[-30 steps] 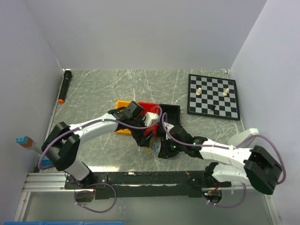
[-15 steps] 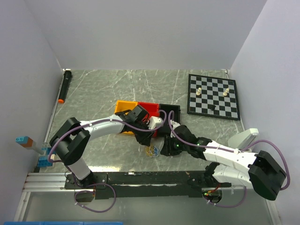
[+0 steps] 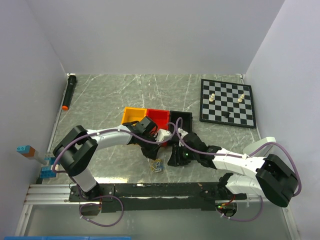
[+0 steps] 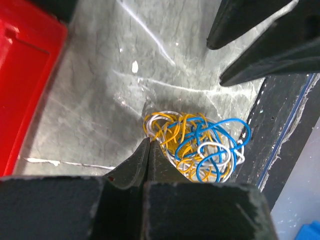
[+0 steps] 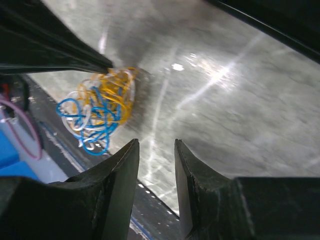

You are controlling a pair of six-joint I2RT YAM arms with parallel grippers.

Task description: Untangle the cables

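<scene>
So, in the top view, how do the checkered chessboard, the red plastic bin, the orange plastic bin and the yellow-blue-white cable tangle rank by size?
1. checkered chessboard
2. red plastic bin and orange plastic bin: they look alike and both are partly hidden, so unranked
3. yellow-blue-white cable tangle

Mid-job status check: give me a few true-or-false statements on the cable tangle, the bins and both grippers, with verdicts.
1. The left gripper is shut, its tips at the edge of the cables. True.
2. The right gripper is clamped on the cables. False: its jaws stand apart with nothing between them, and the tangle lies off to one side.
3. The cables lie inside the red bin. False: they lie on the table, outside it.
4. The tangle mixes yellow, blue and white strands. True.
</scene>
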